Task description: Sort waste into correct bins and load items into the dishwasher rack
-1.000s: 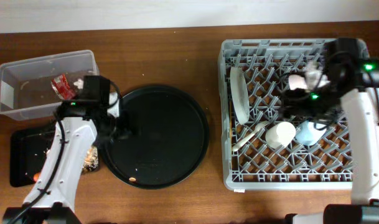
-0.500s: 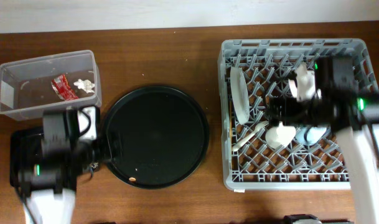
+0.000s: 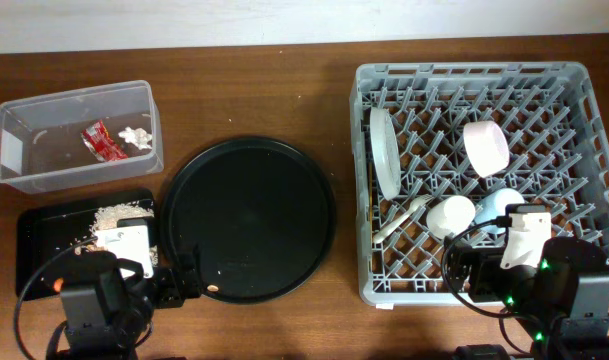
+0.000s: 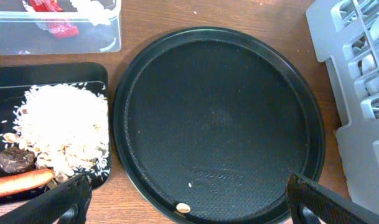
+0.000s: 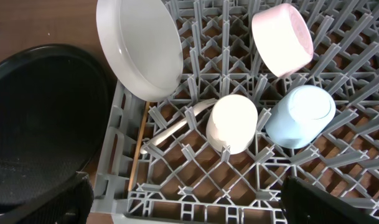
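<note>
**Setting: wooden table with a pale far border**

The table (image 3: pixel 254 90) is dark reddish-brown wood with a faint streaked grain, and it fills nearly the whole overhead view. Beyond its far edge runs a pale off-white strip (image 3: pixel 284 20); whether this is wall or floor cannot be told. The lighting is even and diffuse, casting only soft shadows on the wood.

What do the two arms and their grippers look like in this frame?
The left arm and right arm are black housings, each with a white block near the wrist and looping black cables; green lights glow on the right one. The left gripper and right gripper have dark, textured fingers.
</note>
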You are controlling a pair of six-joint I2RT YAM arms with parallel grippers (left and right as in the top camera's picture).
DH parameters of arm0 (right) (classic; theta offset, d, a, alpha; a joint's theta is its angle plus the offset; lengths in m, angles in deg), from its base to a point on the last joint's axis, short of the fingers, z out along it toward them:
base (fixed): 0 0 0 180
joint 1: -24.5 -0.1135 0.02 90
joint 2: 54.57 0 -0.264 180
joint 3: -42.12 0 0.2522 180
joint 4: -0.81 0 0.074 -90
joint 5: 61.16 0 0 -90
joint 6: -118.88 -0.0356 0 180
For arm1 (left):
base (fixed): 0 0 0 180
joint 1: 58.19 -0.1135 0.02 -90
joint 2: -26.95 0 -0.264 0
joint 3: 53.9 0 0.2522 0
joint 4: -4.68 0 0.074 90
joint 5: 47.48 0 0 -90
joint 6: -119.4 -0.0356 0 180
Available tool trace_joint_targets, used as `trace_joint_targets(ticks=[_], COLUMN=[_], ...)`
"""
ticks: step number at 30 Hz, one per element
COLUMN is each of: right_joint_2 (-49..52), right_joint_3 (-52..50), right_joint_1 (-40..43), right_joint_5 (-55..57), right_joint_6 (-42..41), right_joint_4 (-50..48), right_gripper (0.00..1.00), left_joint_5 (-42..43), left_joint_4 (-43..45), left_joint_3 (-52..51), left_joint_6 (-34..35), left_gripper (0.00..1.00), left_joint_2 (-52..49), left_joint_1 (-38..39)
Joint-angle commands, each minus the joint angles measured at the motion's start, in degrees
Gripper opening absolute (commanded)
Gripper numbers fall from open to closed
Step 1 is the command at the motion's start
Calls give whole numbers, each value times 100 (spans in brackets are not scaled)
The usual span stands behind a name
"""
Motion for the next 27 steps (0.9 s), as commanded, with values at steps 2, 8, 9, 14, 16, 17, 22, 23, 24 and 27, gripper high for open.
trace_joint_targets(ticks=[2,8,9,14,16,17,22,23,24,27], right_joint_2=[-13,-13,-50,-385,-678,-914,-2312,-2507,-2774,-3276], right_joint_3=[-57,-57,-68,-195,-387,-588,-2347,-2610,-2999,-3832], right_joint_1=[-28,-28,-35,-33,-33,-33,-33,-33,-33,-33], right_joint_5=[94,94,94,94,212,221,109,111,111,87], right_joint_6=[-39,-39,-37,-39,-35,-37,-39,-37,-37,-39], right_joint_4=[4,4,7,4,-96,-291,-1965,-2216,-2638,-3759], right_gripper=[99,99,99,99,99,99,99,99,99,99], left_joint_5=[-2,-2,-2,-2,-2,-2,-2,-2,-2,-2], left_joint_4=[-9,-11,-11,-9,-9,-9,-11,-9,-9,-9], left_joint_3=[-50,-50,-50,-50,-50,-50,-50,-50,-50,-50], left_joint_6=[-72,-72,-72,-72,-72,-72,-72,-72,-72,-72], left_gripper=[99,99,99,99,99,99,99,99,99,99], left_joint_2=[22,22,22,22,22,22,22,22,22,22], left_joint_1=[-13,-13,-13,-13,-13,-13,-13,-13,-13,-13])
